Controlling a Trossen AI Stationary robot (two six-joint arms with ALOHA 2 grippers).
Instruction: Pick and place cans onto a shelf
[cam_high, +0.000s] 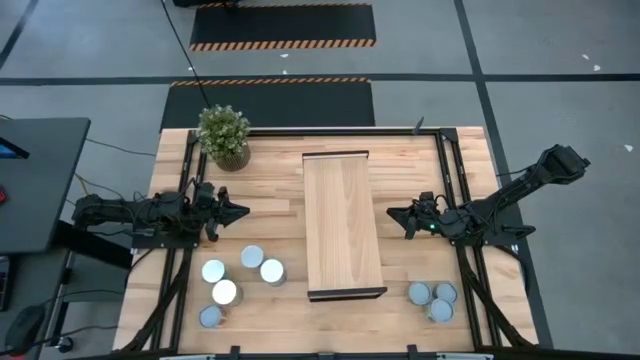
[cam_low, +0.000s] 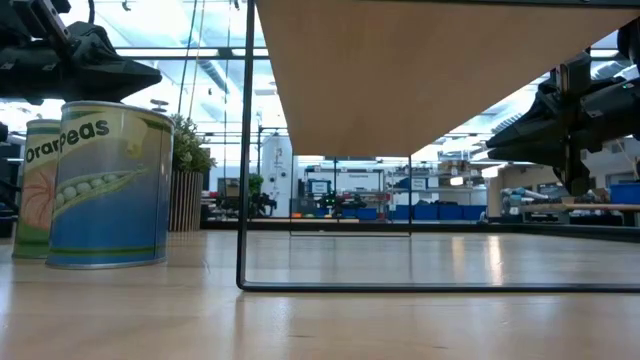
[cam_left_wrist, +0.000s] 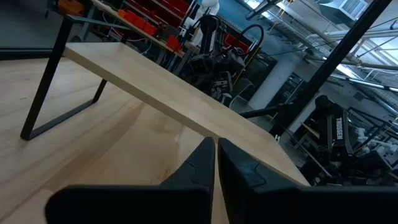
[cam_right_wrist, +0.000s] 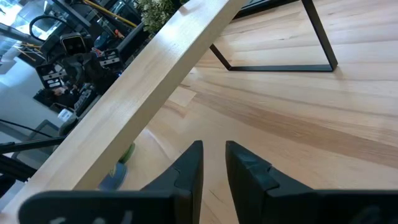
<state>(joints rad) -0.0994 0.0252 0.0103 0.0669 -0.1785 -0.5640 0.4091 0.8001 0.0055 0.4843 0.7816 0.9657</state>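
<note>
Cans (cam_high: 243, 275) near left gripper (cam_high: 240, 211)

The table (cam_high: 270, 320) is light brown wood with stripes of paler and darker boards. The shelf (cam_high: 343, 222) is pale wood with thin black legs and a dark front edge. The cans (cam_high: 249, 257) have shiny silver tops. One can (cam_low: 110, 185) near the table's front left corner has a blue and green label with green peas on it and dark letters. The can (cam_low: 35, 190) beside it has a green label with a pink picture. The little plant (cam_high: 223, 130) is green. Both arms are black. The floor has orange and black stripes.
</note>
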